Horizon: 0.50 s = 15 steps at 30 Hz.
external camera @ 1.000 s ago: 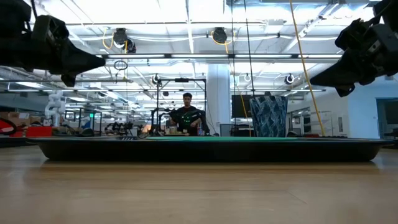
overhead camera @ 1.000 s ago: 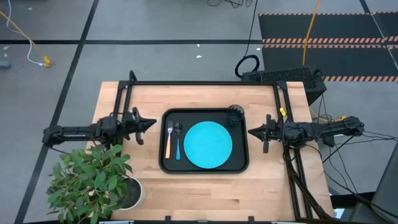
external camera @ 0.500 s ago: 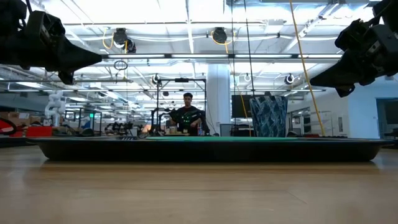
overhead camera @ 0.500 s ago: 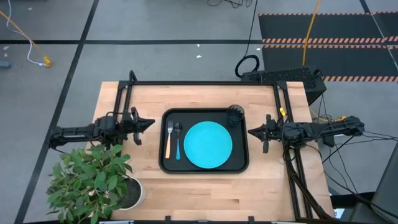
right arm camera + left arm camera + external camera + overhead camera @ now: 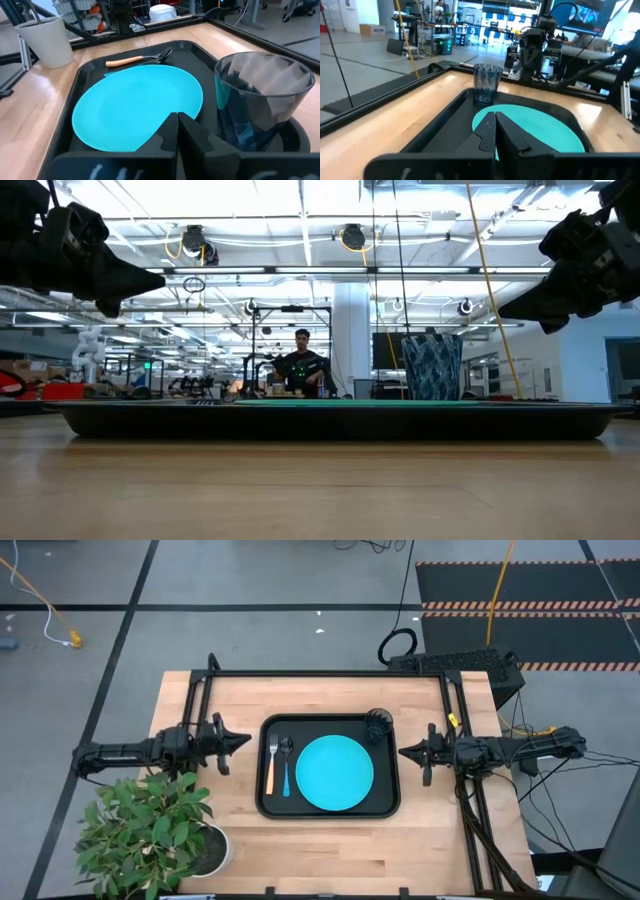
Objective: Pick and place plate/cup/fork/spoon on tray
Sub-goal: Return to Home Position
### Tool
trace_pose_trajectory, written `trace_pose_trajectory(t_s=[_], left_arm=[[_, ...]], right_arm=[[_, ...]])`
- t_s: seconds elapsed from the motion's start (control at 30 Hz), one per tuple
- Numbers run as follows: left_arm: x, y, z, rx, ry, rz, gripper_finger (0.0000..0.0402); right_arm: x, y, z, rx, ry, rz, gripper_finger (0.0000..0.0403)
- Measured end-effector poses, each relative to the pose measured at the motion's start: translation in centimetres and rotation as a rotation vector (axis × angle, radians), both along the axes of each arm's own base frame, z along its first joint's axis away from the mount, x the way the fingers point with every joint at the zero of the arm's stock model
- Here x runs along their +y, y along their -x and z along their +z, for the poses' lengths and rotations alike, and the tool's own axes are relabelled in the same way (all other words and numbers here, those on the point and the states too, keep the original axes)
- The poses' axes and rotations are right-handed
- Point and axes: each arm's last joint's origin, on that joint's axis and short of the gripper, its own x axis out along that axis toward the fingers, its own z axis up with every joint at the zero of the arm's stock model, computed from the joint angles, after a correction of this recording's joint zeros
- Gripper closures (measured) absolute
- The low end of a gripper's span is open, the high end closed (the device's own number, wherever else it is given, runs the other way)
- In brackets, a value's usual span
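Homing well means drawing the left pincer (image 5: pixel 245 740), frame left, and right pincer (image 5: pixel 402 751), frame right, both pressed together, straight outward from the tray (image 5: pixel 330 812), disturbing nothing.

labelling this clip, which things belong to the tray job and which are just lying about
Job: tray holding plate, cup, fork, spoon; left gripper and right gripper, both shut, flanking it.
Lying about: potted plant, floor mat, person in the background.

1. The large black rectangular tray (image 5: pixel 390 780) lies centred on the wooden table (image 5: pixel 330 850).
2. In it, the round turquoise plate (image 5: pixel 334 772) lies central, with the dark tumbler cup (image 5: pixel 378 725) in the far right corner.
3. The orange-handled fork (image 5: pixel 271 768), then the blue-handled spoon (image 5: pixel 286 770), lie left of the plate.
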Motion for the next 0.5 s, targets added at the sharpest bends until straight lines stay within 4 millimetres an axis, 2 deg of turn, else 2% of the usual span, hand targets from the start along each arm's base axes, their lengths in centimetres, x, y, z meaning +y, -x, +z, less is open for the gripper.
trace_pose_trajectory(t_s=[0.1, 0.23, 0.5], left_arm=[[0.0, -0.1, -0.1, 0.023, -0.042, -0.017, 0.0395], [-0.1, -0.3, -0.4, 0.064, -0.075, -0.026, 0.0384], [-0.1, -0.4, -0.6, 0.090, -0.074, -0.033, 0.0398]], right_arm=[[0.0, -0.1, 0.2, -0.030, 0.035, 0.015, 0.0403], [0.3, -0.6, 1.5, -0.197, 0.055, 0.103, 0.0403], [0.3, -0.6, 1.9, -0.225, 0.083, 0.132, 0.0403]])
